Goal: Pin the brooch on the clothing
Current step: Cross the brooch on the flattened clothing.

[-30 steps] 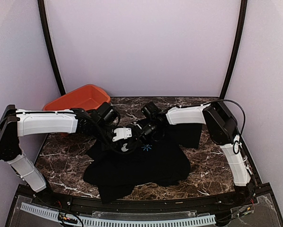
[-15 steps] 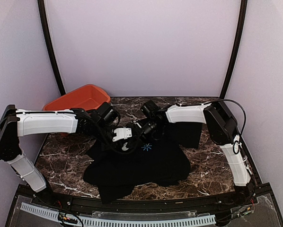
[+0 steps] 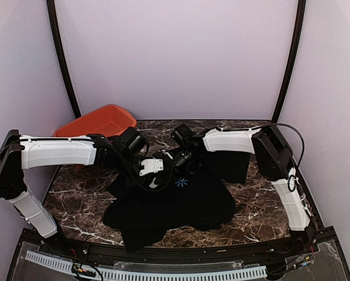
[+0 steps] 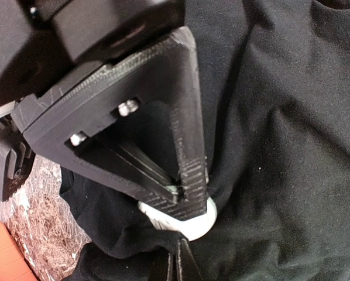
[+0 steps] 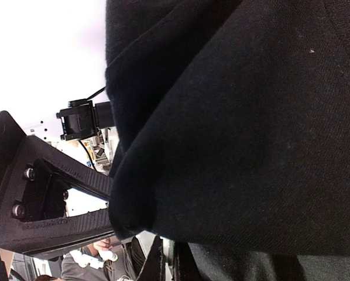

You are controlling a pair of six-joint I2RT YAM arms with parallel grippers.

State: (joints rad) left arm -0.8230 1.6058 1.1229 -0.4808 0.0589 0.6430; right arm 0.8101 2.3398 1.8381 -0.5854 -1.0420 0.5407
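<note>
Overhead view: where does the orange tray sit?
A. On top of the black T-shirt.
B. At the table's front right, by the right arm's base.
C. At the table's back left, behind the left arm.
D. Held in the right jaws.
C: the orange tray lies at the back-left corner of the table, behind the left arm, apart from the T-shirt.

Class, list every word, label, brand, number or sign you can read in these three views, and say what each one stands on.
No words, numbers or brand names can be read in any view.
The only mark is a light-blue starburst print on the chest of the black T-shirt; it holds no letters.
</note>
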